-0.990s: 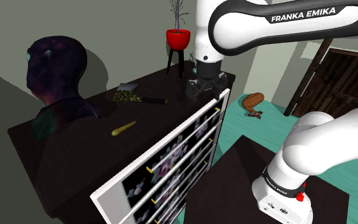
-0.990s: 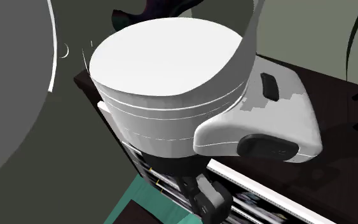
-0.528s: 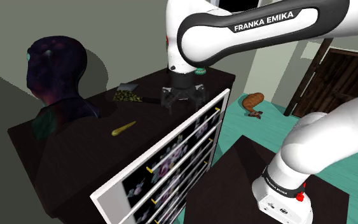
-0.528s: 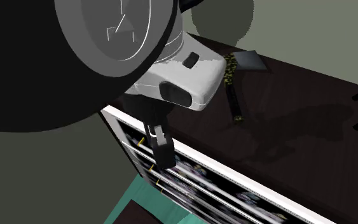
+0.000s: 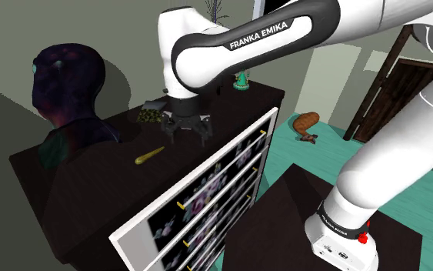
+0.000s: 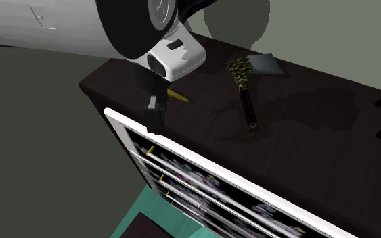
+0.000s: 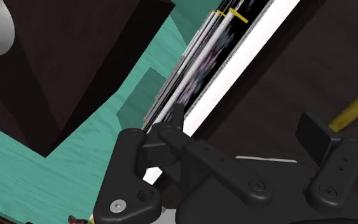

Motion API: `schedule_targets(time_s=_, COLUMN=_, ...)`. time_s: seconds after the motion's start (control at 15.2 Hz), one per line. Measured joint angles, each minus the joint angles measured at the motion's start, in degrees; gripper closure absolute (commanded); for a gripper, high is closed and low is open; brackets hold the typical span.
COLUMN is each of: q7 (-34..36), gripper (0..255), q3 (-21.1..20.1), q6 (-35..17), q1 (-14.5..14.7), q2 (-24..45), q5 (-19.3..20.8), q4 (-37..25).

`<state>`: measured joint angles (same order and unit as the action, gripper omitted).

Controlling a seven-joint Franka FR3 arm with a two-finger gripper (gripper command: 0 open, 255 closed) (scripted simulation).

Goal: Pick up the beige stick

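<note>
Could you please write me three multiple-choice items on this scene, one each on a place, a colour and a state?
1. Where does the stick lie? A: in a bowl. B: on the dresser top. C: on a chair.
2. What colour is the floor? A: red. B: white. C: teal.
3. How is the claw? A: open. B: shut on the stick. C: shut on nothing.
Answers: 1 B, it rests on the dark top; 2 C, teal shows beside the dresser; 3 A, the fingers stand apart with nothing between them.
</note>
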<state>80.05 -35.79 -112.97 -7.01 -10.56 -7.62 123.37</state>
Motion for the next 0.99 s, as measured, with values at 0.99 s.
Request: schedule_targets(time_s=0.99, q7=36.07, gripper=0, q3=-0.37, q6=-4.53, q1=4.79, q2=30.24, q5=17.9, q4=-22.78)
